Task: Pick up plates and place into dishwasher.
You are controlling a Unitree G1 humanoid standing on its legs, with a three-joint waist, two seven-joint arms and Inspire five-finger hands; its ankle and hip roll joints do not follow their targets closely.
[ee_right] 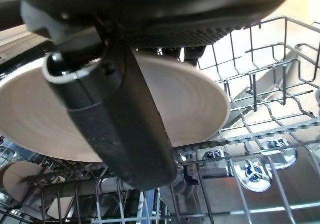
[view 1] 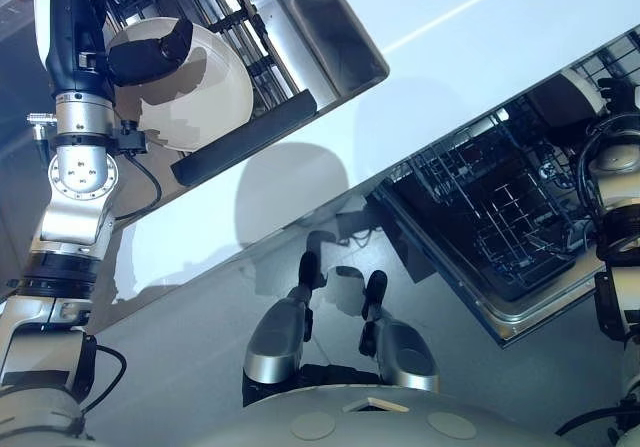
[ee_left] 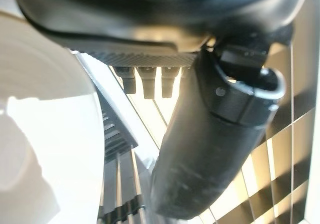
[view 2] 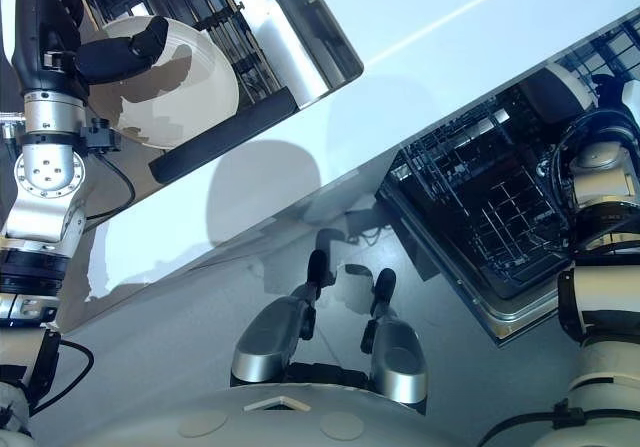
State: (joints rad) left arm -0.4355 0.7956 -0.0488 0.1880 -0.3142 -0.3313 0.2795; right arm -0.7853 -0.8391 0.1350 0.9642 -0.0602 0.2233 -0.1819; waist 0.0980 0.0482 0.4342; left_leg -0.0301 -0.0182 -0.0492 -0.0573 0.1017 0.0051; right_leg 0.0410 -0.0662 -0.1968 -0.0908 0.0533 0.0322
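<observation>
The left robot hand reaches into a steel sink at the far left. Its dark thumb lies across the face of a round white ceramic plate, and its fingers sit behind the rim, so the plate is loosely between them. That plate lies nearly flat, its broad face turned toward the camera and its rim resting on the black wire drying rack inside the shiny stainless-steel sink. A dark flat bar lies along the sink's near edge, just below the plate.

The right robot hand is at the far right, over the open dishwasher. In the right wrist view its thumb crosses the face of a second round white plate, letting it go; the fingers behind are hidden. This plate stands tilted on its edge in the dark wire dishwasher rack.

Between sink and dishwasher runs the pale, smooth worktop.
</observation>
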